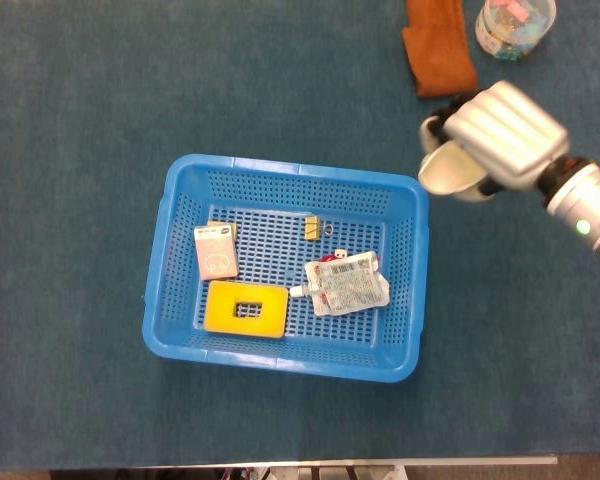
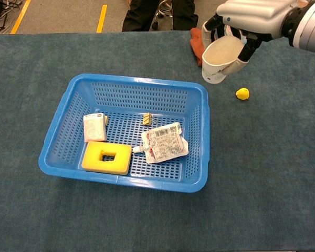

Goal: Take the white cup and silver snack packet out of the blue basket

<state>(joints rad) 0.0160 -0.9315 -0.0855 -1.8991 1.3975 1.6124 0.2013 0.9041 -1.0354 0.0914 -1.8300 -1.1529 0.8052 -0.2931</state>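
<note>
One hand shows in the head view: the right hand (image 1: pixel 500 135) hangs above the table (image 1: pixel 80 100), beyond the right rim of the blue basket (image 1: pixel 180 190), with its fingers (image 1: pixel 435 128) wrapped around the white cup (image 1: pixel 448 172). The cup is tipped, its base facing toward the basket, and it sits clear of the basket's rim. Inside the basket the silver snack packet (image 1: pixel 348 284) lies flat near the right wall, next to a yellow sponge block (image 1: pixel 245 308) with a rectangular hole. A small pink-and-white card pack (image 1: pixel 216 251) lies left of them, and a binder clip (image 1: pixel 315 229) rests toward the far wall. Off to the far right sit an orange cloth (image 1: pixel 437 45), a clear jar (image 1: pixel 514 25) and a small yellow toy (image 1: pixel 503 167).

From the chest view, the right hand (image 2: pixel 254 16) holds the white cup (image 2: pixel 219 59) in the air, in front of the orange cloth (image 2: pixel 197 39), its open mouth tilted toward the camera. The blue basket (image 2: pixel 68 100) sits below and left of it. The silver snack packet (image 2: pixel 163 143) is inside by the right wall, touching the yellow sponge block (image 2: pixel 107 157). The small yellow toy (image 2: pixel 242 94) lies on the table (image 2: pixel 262 184) just right of the cup. The left hand appears in neither view.
</note>
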